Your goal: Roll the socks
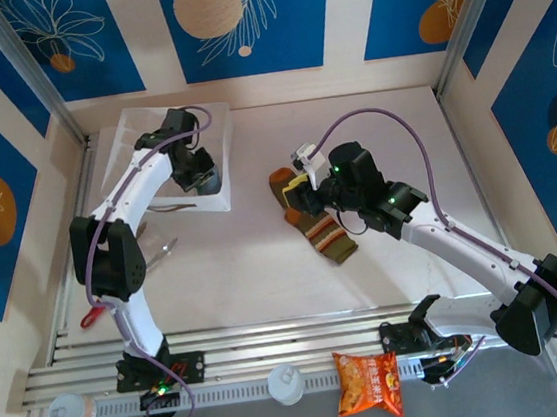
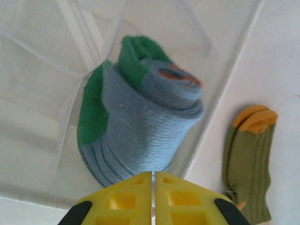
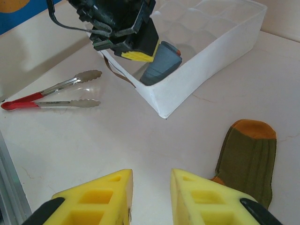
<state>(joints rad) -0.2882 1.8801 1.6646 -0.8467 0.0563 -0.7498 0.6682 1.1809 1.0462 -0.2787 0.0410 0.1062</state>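
The grey-blue sock (image 2: 140, 126), with green heel and orange stripes, is rolled into a bundle and rests inside the clear tray (image 2: 234, 70). My left gripper (image 2: 153, 174) hovers right at the roll's near edge, its yellow fingers pressed together with nothing visible between them. From the right wrist, the roll (image 3: 161, 65) peeks out under that gripper (image 3: 136, 54). The olive-brown sock (image 1: 327, 238) with orange heel lies flat on the table. My right gripper (image 3: 151, 180) is part open high above it (image 3: 248, 159), fingers empty.
The tray (image 1: 148, 123) sits at the back left of the table. Red-handled metal tongs (image 3: 56, 93) lie left of the tray's near corner. An orange snack packet (image 1: 371, 381) rests by the front rail.
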